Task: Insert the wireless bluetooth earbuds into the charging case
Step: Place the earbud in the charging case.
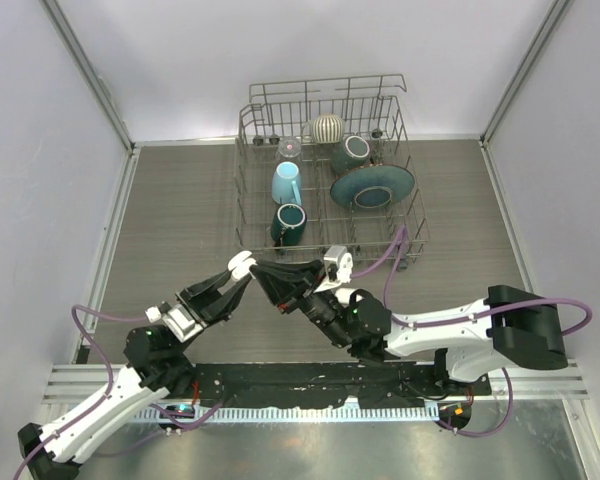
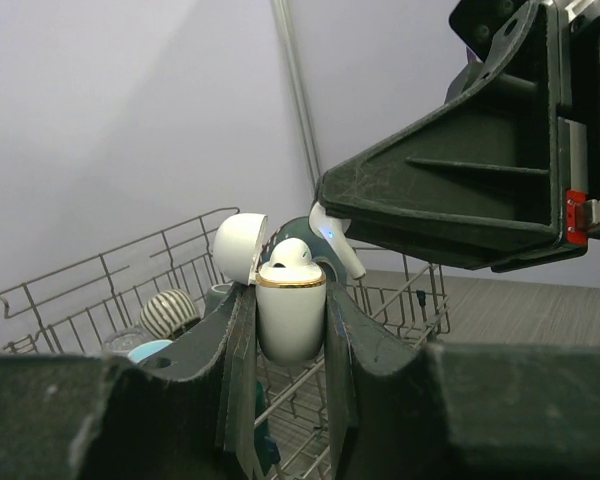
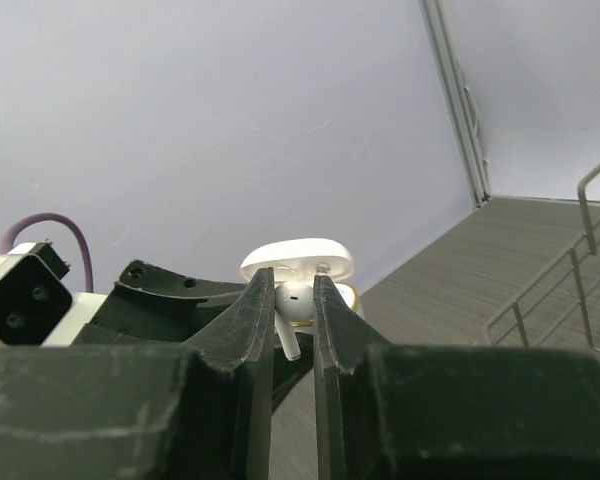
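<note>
My left gripper (image 2: 291,335) is shut on the white charging case (image 2: 291,318), which has a gold rim and its lid (image 2: 238,248) flipped open. One white earbud (image 2: 291,254) sits in the case. My right gripper (image 3: 294,290) is shut on the second white earbud (image 3: 293,299), head between the fingertips and stem hanging down. In the left wrist view this earbud (image 2: 335,238) hangs just above and right of the case mouth. In the top view the two grippers meet tip to tip over the table, with the case (image 1: 242,264) at the left gripper (image 1: 242,270) and the right gripper (image 1: 258,270) beside it.
A wire dish rack (image 1: 325,165) stands at the back centre, holding a striped bowl (image 1: 328,128), a light blue mug (image 1: 287,183), a dark green mug (image 1: 290,223), a teal plate (image 1: 373,186) and a glass. Grey walls enclose the table.
</note>
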{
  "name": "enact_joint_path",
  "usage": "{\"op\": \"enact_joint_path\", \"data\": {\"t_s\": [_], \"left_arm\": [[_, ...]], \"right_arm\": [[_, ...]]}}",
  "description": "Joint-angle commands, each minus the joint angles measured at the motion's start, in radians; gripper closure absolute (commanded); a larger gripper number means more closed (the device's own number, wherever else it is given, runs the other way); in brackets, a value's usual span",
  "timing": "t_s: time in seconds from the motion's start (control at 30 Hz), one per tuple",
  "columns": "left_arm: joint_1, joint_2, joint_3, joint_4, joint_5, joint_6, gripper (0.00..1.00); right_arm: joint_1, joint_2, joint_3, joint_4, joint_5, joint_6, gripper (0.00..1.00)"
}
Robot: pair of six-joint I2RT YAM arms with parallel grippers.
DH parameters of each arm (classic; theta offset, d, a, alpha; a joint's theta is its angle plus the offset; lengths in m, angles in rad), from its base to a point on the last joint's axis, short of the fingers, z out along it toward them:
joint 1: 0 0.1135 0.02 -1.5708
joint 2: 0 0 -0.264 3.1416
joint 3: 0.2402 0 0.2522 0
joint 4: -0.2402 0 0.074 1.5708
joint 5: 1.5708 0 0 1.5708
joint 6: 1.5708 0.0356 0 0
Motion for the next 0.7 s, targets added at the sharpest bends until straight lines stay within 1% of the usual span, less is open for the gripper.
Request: {"op": "enact_joint_path", "data": {"t_s": [0.0,0.17,0.33,0.67], "left_arm": [[0.0,0.025,-0.023,0.087,0.015,-0.002,1.0],[0.0,0.051,-0.026,0.114,0.025,-0.016,1.0],[0.0,0.065,-0.025,0.136,0.04,-0.028,1.0],[0.001,0.058,-0.029,0.119,0.043,-0.042,1.0]], "right_arm": [[0.007,0.021,0.068,0.294,-0.076,-0.038,0.99],[0.009,0.049,0.093,0.306,-0.092,-0.042,0.99],[0.009,0.078,0.106,0.324,-0.072,-0.084,0.99],[0.009,0.081,0.137,0.329,-0.072,-0.122,0.99]]}}
